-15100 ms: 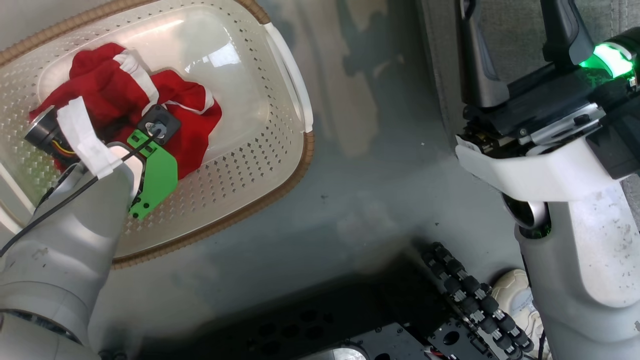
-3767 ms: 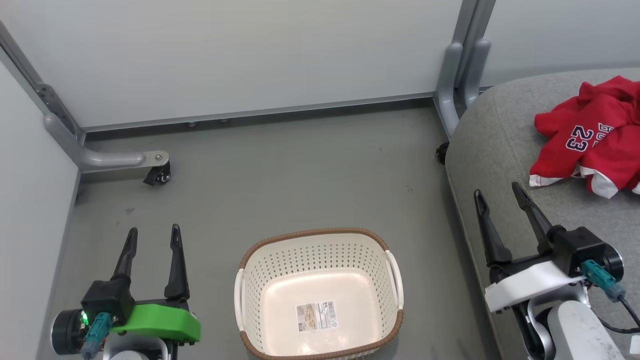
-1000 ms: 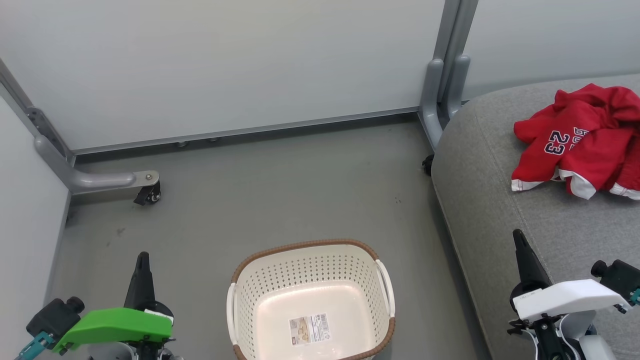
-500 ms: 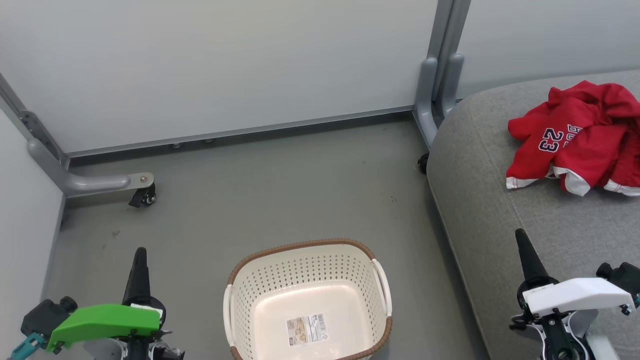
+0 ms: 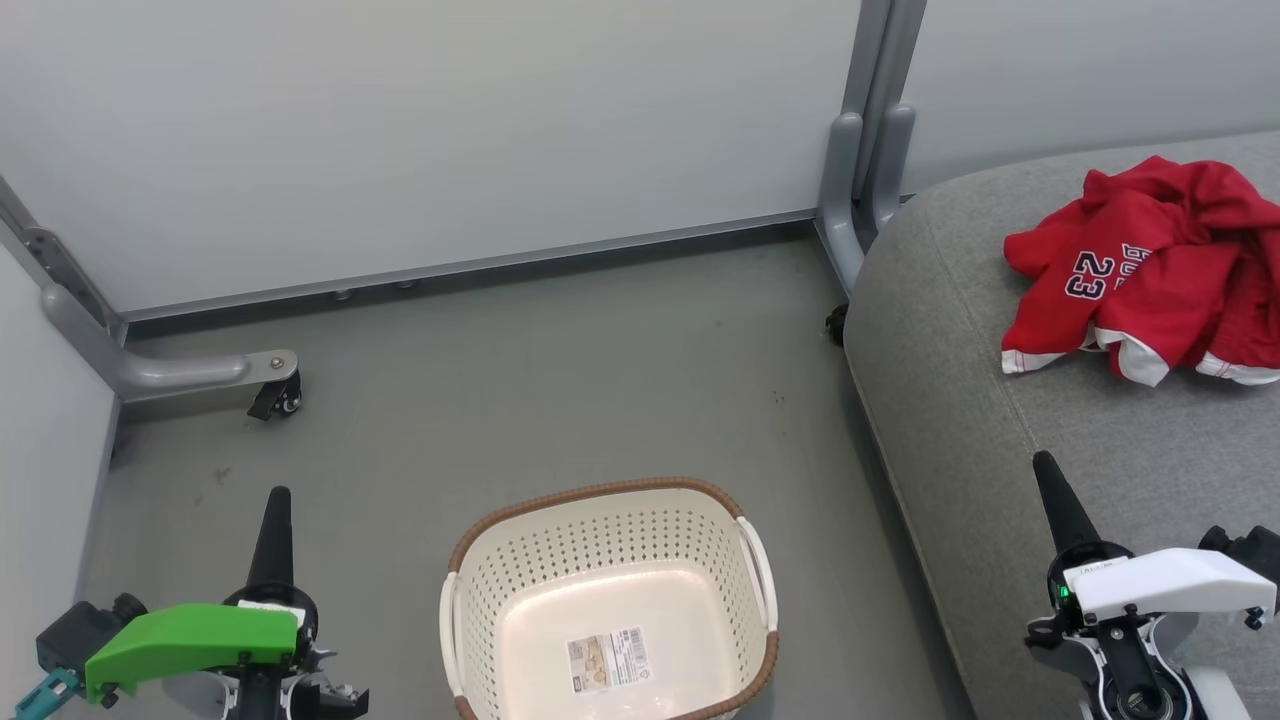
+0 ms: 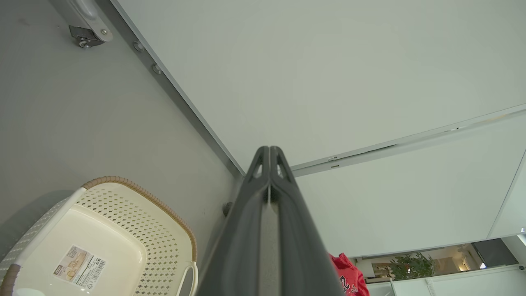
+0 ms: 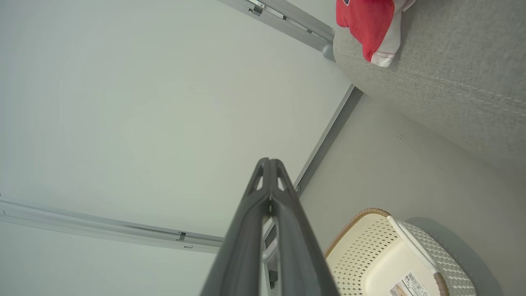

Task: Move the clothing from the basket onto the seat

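The red clothing (image 5: 1150, 270) with white trim and a "23" lies crumpled on the grey seat (image 5: 960, 420) at the right; its red edge shows again (image 7: 365, 24) on the cushion (image 7: 444, 82), and a corner of it (image 6: 349, 279) too. The cream basket (image 5: 600, 520) with a brown rim stands on the floor at bottom centre, holding nothing but a label (image 5: 605, 660). My left gripper (image 5: 277, 497) is shut at the lower left, left of the basket (image 6: 135, 197). My right gripper (image 5: 1045, 462) is shut at the lower right, over the seat's front part. Both hold nothing.
A pale partition wall (image 5: 450, 120) closes the back, with a grey post (image 5: 860, 160) beside the seat's corner. A grey foot with a castor (image 5: 275, 395) juts from the left wall. Grey floor (image 5: 560, 380) lies between basket and wall.
The camera has shifted slightly, so the whole picture sits a little further left. Both grippers are now shut and low; the clothing and basket have not moved.
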`<state>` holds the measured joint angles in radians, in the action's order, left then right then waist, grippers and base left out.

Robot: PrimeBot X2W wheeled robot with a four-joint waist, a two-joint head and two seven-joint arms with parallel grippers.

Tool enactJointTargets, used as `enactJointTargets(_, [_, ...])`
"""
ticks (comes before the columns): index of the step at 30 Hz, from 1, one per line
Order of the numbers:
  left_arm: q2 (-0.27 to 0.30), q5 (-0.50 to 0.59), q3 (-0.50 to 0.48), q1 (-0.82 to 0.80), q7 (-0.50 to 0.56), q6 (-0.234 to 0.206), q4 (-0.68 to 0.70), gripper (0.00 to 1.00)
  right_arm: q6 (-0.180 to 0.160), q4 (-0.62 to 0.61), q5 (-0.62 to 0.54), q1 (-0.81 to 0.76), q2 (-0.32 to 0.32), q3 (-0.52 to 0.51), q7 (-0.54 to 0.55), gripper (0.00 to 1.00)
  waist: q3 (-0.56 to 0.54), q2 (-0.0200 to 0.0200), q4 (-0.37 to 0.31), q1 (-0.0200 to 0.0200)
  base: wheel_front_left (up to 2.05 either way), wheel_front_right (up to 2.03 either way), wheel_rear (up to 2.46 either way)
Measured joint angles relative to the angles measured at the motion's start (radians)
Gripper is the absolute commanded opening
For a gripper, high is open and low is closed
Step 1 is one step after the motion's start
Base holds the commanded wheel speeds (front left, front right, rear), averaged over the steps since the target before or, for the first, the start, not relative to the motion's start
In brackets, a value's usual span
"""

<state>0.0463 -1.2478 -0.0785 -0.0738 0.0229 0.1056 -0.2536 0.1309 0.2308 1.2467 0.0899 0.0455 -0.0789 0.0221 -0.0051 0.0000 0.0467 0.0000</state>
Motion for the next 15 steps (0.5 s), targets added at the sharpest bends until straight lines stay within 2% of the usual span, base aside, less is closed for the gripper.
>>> enactJointTargets(15, [0.0,-0.128,-0.014,-0.011,0.032,0.003,0.005,0.0,0.0,0.007,0.129,0.005,0.001,-0.013,0.033,0.0,0.002,0.0,-0.015,0.0,0.0,0.0,0.0])
